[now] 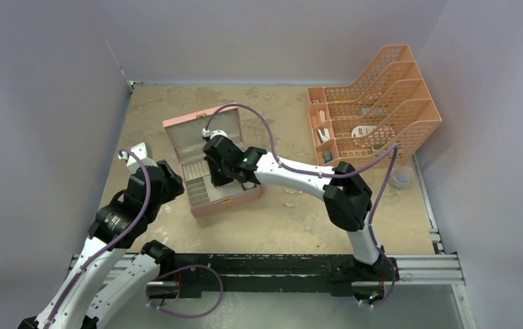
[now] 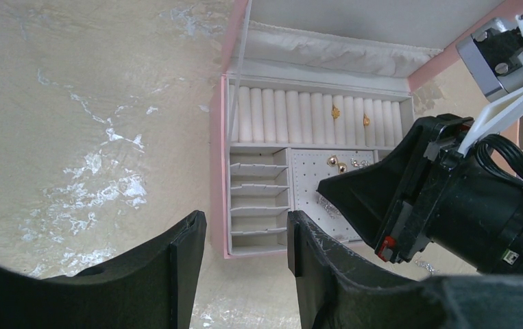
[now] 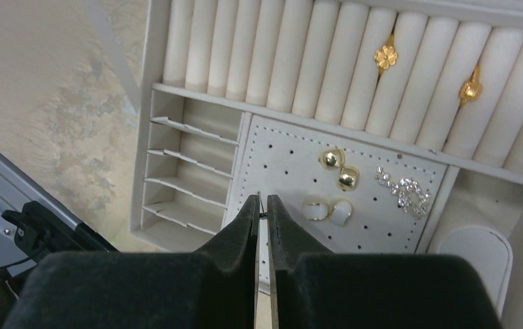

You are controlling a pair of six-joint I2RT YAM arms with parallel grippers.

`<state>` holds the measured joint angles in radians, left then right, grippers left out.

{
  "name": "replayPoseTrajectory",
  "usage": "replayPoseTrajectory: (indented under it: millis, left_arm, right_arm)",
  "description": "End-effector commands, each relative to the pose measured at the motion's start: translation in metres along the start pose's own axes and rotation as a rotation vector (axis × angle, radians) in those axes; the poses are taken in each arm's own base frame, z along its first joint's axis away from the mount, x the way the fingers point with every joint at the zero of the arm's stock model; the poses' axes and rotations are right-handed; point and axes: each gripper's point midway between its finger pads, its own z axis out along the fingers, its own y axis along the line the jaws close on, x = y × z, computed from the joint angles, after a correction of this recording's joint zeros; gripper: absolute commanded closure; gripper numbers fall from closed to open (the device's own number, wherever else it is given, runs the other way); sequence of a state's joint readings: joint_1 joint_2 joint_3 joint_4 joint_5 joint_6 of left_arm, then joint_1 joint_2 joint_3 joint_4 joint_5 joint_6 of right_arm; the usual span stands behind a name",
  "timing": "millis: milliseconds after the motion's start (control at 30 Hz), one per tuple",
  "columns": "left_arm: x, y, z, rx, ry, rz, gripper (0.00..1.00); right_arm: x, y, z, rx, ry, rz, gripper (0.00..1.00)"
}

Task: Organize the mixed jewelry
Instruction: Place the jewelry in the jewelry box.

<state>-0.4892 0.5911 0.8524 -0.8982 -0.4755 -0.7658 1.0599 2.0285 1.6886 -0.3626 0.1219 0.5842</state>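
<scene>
The pink box (image 1: pixel 200 123) lies open with its grey-white lining showing. My right gripper (image 3: pixel 262 205) hovers over the box's perforated pad (image 3: pixel 282 147), shut on a thin wire piece (image 3: pixel 260 201); only the wire's tip shows between the pads. Two gold rings (image 3: pixel 386 56) sit in the roll slots. Gold studs (image 3: pixel 339 168), white studs (image 3: pixel 328 210) and a sparkly silvery piece (image 3: pixel 404 191) rest on the pad. My left gripper (image 2: pixel 245 223) is open and holds nothing, just off the box's near corner (image 2: pixel 225 252). A small silvery piece (image 1: pixel 289 204) lies on the table right of the box.
An orange mesh file organiser (image 1: pixel 375 103) with stationery bits stands at the back right. A small clear container (image 1: pixel 401 179) sits in front of it. The right arm (image 1: pixel 299 175) reaches across the table's middle to the box. Grey walls enclose the table.
</scene>
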Motion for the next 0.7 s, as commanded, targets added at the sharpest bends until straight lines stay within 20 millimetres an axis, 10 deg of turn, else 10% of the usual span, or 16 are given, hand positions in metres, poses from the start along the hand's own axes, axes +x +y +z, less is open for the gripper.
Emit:
replayPoseTrajectory:
  millis: [0,667]
  left_arm:
    - [-0.007,-0.004,0.002,0.012,-0.03,-0.007,0.53]
    - [-0.008,-0.004,0.001,0.015,-0.032,-0.009,0.53]
  right_arm:
    - [-0.021,0.011,-0.004,-0.011,-0.054,-0.017,0.92]
    - [-0.021,0.01,0.009,0.02,-0.043,0.023,0.92]
